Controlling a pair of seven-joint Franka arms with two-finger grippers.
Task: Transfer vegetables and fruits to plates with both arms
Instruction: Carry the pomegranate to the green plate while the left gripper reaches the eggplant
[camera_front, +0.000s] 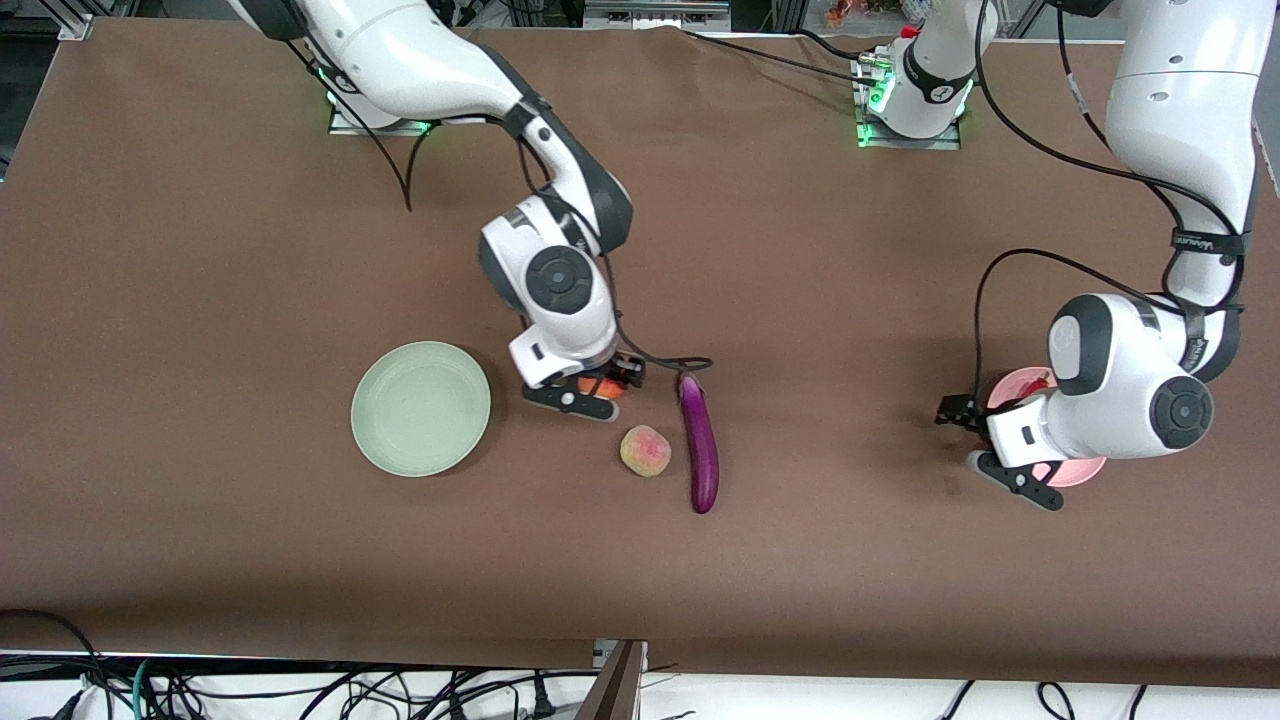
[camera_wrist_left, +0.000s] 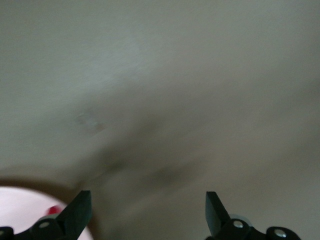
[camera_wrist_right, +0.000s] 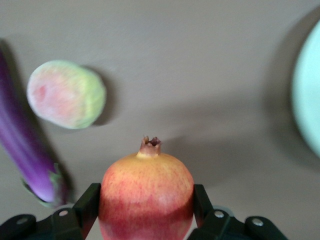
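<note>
The red fruit (camera_wrist_right: 146, 197) sits clamped between the fingers of the right gripper (camera_wrist_right: 146, 202), low over the table (camera_front: 200, 250). Beside that gripper lie the peach (camera_front: 646, 450) and the eggplant (camera_front: 700, 442), with the green plate (camera_front: 421, 408) toward the right arm's end. The left gripper (camera_wrist_left: 147, 212) hangs wide open, holding nothing, by the pink plate (camera_front: 1078, 470), which carries something red (camera_wrist_left: 54, 210).

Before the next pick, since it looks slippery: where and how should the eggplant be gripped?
Probably from above at mid-length, fingers closing across its narrow width. The eggplant lies flat, long and slender, stem end farther from the front camera. The peach sits close beside it, so keep that finger clear.
</note>
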